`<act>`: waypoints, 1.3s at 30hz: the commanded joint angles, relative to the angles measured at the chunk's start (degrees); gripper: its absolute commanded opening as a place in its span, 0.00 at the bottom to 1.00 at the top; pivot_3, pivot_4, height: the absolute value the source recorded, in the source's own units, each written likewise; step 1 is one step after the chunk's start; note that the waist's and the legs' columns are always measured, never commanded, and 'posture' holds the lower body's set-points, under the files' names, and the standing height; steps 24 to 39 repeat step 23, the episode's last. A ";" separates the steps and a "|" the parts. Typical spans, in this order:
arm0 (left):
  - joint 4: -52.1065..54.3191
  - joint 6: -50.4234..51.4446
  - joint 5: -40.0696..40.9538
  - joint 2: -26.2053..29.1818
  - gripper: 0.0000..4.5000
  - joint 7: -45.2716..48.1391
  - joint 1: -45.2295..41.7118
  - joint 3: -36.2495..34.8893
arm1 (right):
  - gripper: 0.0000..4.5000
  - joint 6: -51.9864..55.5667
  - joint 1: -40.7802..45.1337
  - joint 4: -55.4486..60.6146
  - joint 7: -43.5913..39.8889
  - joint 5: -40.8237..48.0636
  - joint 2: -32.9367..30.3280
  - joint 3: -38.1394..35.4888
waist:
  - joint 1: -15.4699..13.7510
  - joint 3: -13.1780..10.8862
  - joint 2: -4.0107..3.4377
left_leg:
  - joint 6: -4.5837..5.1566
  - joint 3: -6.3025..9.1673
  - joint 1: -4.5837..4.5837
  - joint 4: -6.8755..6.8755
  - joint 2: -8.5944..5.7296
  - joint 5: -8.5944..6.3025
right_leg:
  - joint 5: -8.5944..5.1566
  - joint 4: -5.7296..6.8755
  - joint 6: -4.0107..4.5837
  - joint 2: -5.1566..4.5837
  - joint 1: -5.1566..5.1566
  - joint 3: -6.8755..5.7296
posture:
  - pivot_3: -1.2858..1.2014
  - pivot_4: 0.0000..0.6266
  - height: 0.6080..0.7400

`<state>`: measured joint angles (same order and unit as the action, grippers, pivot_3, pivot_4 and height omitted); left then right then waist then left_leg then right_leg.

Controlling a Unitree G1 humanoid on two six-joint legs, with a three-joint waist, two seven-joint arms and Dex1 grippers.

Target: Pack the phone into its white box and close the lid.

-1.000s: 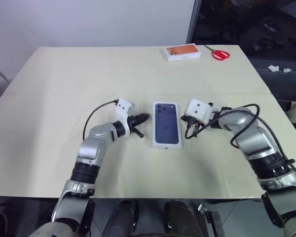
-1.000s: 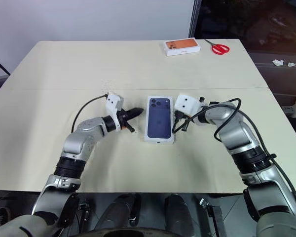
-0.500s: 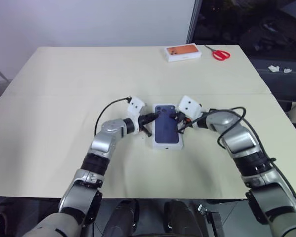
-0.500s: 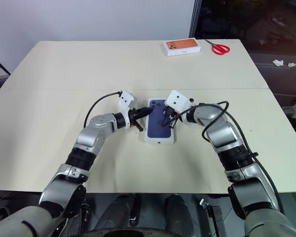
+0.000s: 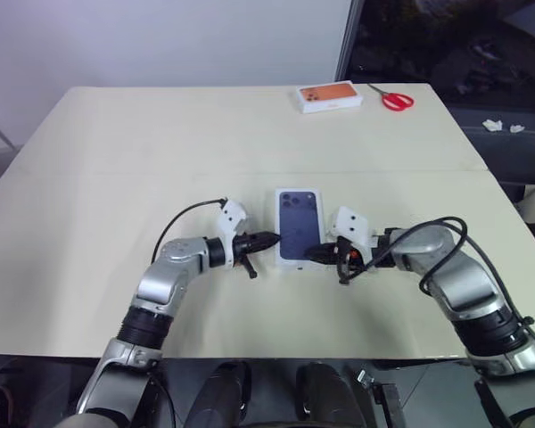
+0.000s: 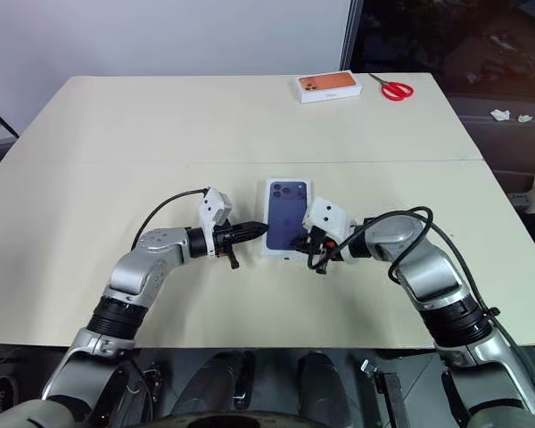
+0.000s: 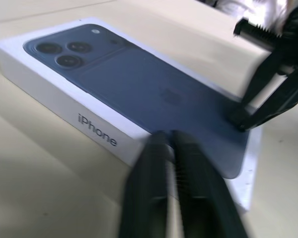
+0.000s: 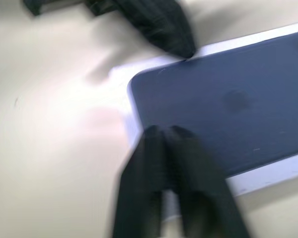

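The white box lies on the middle of the table with its lid on, the dark blue phone picture facing up. The phone is hidden. My left gripper points level at the box's left side, near its front end, its tips just short of the wall. My right gripper reaches the front right corner, tips over the lid's edge. Each pair of fingers stands a narrow slit apart with nothing between. In the left wrist view the right gripper touches the lid's far edge.
A white box with an orange phone picture and red scissors lie at the table's far right edge. A seam runs across the table behind the box. Cables loop off both wrists.
Both grippers have drawn back toward me and sunk, from over the lid to the box's front sides. Their fingers have parted slightly. The box has stayed put.
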<state>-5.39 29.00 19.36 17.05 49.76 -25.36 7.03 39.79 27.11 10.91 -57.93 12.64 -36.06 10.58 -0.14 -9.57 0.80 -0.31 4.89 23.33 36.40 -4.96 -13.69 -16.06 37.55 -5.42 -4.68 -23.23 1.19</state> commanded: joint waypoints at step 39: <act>0.75 -8.24 6.08 26.48 1.00 9.07 14.25 -24.40 | 1.00 -13.78 -3.68 -8.13 -7.01 6.00 -11.41 -13.70 | 0.83 -0.07 -0.01 | -0.01 -0.03 0.08 -0.16 0.04 0.00 | -0.01 -0.07 0.01 -0.06 -0.13 0.06 | 0.52 0.24 1.00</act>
